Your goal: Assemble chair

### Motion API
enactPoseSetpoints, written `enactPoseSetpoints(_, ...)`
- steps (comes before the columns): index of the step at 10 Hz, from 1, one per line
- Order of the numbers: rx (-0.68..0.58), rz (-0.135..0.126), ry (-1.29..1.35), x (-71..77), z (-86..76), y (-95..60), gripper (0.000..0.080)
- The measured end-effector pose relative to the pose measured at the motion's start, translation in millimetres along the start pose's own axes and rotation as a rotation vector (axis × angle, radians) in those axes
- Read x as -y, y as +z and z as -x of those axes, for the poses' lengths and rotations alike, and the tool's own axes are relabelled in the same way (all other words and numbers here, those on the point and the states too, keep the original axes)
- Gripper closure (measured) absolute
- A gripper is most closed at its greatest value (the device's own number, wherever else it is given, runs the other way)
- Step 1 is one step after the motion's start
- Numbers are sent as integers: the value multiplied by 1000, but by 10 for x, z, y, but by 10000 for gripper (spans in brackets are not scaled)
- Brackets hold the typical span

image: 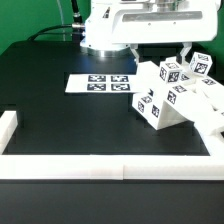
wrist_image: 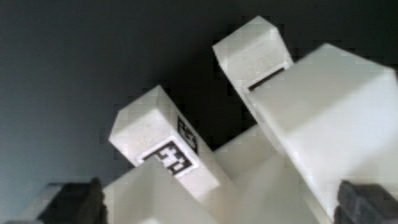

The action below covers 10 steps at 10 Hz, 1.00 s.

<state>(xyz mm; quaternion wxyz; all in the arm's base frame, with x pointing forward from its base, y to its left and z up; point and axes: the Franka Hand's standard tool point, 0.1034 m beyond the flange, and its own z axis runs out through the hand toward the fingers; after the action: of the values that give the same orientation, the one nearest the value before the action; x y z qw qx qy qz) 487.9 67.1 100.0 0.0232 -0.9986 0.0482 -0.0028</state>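
Note:
The chair (image: 175, 98) is a cluster of chunky white tagged parts joined and leaning together at the exterior view's right. Tagged blocks (image: 171, 71) stick up at its top. My gripper (image: 187, 52) hangs just behind and above those blocks, only its fingertips partly hidden by them. In the wrist view a tagged white bar (wrist_image: 164, 140) and a second bar (wrist_image: 253, 55) rise from a broad white plate (wrist_image: 329, 120). My gripper (wrist_image: 217, 205) is open, its dark fingers (wrist_image: 75, 200) standing wide on either side of the white part, which fills the gap. Whether the pads touch it I cannot tell.
The marker board (image: 100, 83) lies flat on the black table (image: 60, 120) left of the chair. Long white border rails run along the front edge (image: 100, 166) and the left edge (image: 8, 125). The robot's white base (image: 110, 30) stands at the back.

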Motion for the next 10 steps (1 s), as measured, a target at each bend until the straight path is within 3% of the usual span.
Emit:
enactPoseSetpoints(6,-38,3,-6,-30,-16,12,150)
enactPoseSetpoints(8,-26,-11,-8,16,-10,-112,150)
enactPoseSetpoints(10,1,-32,-7,44,-29,-335,150)
